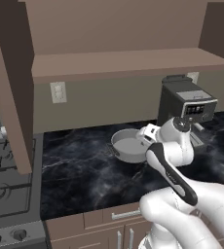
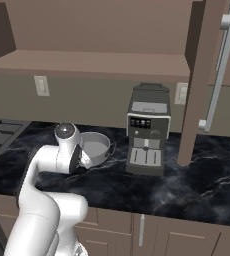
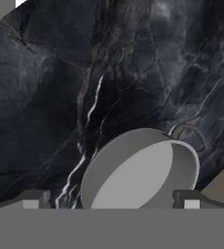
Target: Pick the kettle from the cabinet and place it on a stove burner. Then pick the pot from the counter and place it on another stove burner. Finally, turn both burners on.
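Hand view: gripper (image 3: pixel 111 202) spread wide and empty, fingertips still above the pot (image 3: pixel 143 170), which sits on the black marble counter (image 1: pixel 80 168) beside the coffee machine (image 2: pixel 148 127). Pot looks rigid, smooth metal, likely slippery and moderately heavy; best taken by pinching the thin rim wall or the small side handle (image 3: pixel 189 133) at its far side.

The arm (image 1: pixel 175 175) folds forward, claw (image 3: pixel 111 202) pointing down (2 fingers spread wide).
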Tool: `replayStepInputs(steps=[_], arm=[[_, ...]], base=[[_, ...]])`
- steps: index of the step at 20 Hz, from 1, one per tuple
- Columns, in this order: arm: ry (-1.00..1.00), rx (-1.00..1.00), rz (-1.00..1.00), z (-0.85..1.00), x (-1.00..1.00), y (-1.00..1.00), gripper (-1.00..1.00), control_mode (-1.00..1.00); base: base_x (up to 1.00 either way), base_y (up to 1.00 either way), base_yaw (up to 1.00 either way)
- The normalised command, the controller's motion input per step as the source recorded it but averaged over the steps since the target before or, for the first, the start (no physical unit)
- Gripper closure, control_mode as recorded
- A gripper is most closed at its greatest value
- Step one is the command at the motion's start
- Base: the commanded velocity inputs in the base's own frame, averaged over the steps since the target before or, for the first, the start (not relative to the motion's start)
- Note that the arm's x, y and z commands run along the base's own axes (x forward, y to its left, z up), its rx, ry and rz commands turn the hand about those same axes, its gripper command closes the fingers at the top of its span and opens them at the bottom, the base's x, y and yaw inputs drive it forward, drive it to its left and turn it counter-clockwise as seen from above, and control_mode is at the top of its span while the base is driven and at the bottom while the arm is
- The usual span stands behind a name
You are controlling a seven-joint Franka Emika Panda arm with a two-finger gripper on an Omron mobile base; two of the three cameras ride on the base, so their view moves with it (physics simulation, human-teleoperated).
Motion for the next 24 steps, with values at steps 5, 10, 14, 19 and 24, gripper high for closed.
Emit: replayStepInputs(steps=[5,10,14,19,24], arm=[[0.02,0.0,0.0,-0.2,0.15,0.0,-1.0,-1.0],[0.02,0.0,0.0,-0.21,0.12,0.0,-1.0,-1.0],[0.03,0.0,0.0,-0.24,0.08,0.0,-1.0,-1.0],[0.01,0.0,0.0,-0.23,0.06,0.0,-1.0,-1.0],[0.0,0.0,0.0,-0.17,0.11,0.0,-1.0,-1.0]], base=[[0.0,0.0,0.0],[0.0,0.0,0.0],[0.0,0.0,0.0],[0.0,0.0,0.0],[0.0,0.0,0.0]])
